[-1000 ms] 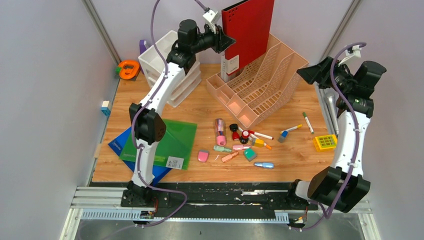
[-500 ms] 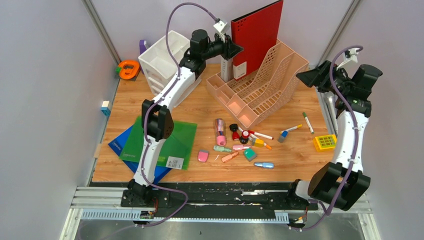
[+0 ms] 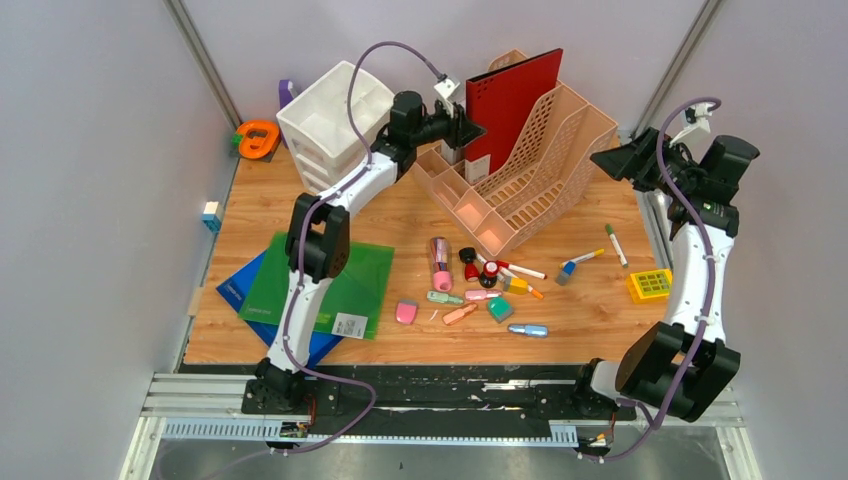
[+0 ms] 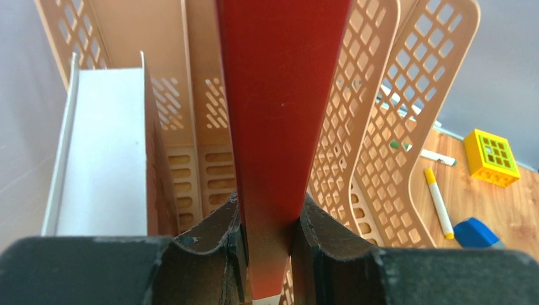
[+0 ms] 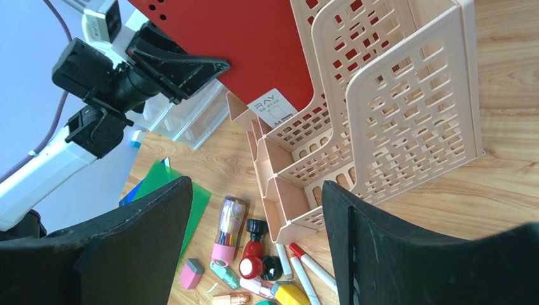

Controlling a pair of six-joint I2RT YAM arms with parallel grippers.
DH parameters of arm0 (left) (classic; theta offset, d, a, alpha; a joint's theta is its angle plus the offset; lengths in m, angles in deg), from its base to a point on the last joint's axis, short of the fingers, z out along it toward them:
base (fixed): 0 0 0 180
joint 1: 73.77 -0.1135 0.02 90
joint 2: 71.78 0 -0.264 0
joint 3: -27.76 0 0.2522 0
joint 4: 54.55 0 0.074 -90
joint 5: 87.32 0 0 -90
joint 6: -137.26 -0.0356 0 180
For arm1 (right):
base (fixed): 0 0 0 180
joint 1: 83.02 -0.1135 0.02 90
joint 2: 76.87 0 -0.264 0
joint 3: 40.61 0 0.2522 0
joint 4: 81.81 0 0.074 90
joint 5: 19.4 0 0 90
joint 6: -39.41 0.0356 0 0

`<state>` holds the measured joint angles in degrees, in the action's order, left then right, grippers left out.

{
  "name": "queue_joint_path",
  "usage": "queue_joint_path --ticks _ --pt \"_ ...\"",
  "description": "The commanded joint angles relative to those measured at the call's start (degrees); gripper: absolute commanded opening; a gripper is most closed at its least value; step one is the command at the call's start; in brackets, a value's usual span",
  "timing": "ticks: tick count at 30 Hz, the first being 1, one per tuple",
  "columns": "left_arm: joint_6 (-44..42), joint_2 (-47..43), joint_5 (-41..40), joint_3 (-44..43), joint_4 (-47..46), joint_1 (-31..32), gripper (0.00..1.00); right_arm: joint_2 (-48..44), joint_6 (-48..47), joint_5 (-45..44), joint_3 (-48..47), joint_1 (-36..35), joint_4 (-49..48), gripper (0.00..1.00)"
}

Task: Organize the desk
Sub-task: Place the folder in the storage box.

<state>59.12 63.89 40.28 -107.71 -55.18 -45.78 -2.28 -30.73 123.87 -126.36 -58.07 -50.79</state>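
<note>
One wood-grain bench (image 3: 600,310) fills the grey-walled cell, small stationery (image 3: 480,285) strewn mid-surface. At its far side the red folder (image 3: 515,100), held high a second ago, now sits low in a slot of the beige file rack (image 3: 560,150) — one item nearly filed. The left arm (image 3: 340,190) has its jaws clamped on the folder's edge; the right arm (image 3: 695,260) hangs beside the rack, jaws wide apart — empty.

left gripper (image 3: 468,127) lower and farther forward, red folder (image 3: 515,100) sunk from above the rack (image 3: 545,180) into a slot
</note>
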Motion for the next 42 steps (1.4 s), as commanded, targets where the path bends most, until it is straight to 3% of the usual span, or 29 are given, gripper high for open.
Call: queue_joint_path --ticks 1,3,4,10,12,20,24,28,35,42 --pt "-4.0 -1.4 0.4 1.9 -6.8 1.6 0.08 -2.4 -1.0 0.9 0.7 0.3 -2.1 0.76" --pt "-5.3 -2.1 0.3 3.0 -5.5 1.6 0.22 -2.7 -1.1 1.0 0.9 0.3 -2.1 0.76" --pt "-5.8 -2.9 0.2 3.8 -4.2 1.6 0.36 -2.9 -1.1 1.1 0.9 0.4 -2.0 0.76" --pt "-14.5 -8.5 -1.8 5.2 7.1 1.6 0.91 -2.7 -1.1 3.5 0.0 0.3 -2.0 0.76" --pt "-17.8 -11.3 -2.9 6.2 11.3 1.6 0.99 -2.6 -1.3 4.7 -0.6 0.3 -1.8 0.76" --pt "-29.3 -28.0 -11.1 16.9 29.9 1.0 1.0 -2.9 -8.3 5.5 -1.3 -4.7 1.1 0.77" --pt "-38.3 -37.4 -18.0 25.1 40.0 0.8 1.0 -2.7 -15.1 1.3 -1.5 -12.5 3.8 0.78" --pt "-40.7 -46.3 -25.8 35.5 45.8 -0.8 1.0 -2.2 -21.3 -5.5 -1.1 -23.6 5.0 0.8" --pt "-35.6 -57.3 -20.6 46.7 55.1 -16.7 1.0 4.2 -28.9 -13.0 -4.4 -42.9 8.4 0.91" --pt "-40.1 -64.3 -21.7 54.9 63.2 -29.9 1.0 17.5 -29.9 -14.0 -9.8 -57.6 9.2 0.92"
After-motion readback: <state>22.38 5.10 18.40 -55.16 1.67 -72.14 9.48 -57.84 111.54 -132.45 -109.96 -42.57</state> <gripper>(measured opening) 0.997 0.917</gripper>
